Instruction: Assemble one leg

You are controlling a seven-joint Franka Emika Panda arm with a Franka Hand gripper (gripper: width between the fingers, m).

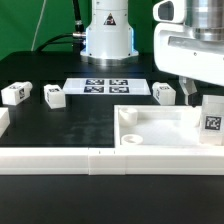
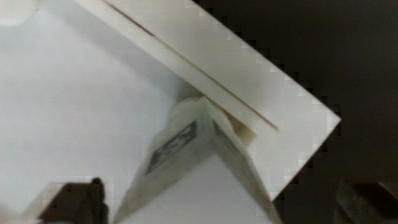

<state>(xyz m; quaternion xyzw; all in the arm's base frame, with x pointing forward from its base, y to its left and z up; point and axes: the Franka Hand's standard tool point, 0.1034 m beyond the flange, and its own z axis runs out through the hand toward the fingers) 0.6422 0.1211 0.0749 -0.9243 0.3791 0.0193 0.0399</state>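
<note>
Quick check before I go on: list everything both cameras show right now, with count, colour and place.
Legs: five, white, four showing black-and-white tags. Three lie on the black table toward the exterior view's left; one lies right of the marker board; one stands upright on the panel at the exterior view's right, also seen in the wrist view.
Panel: one, white, flat with raised rim and a corner hole, front right.
Marker board: one, white with black tags, centre back.
White rail: one, along the front edge.
Table: one, black.
Arm base: one, white, behind the board.
Gripper: one, white, just above the upright leg; jaws open.
</note>
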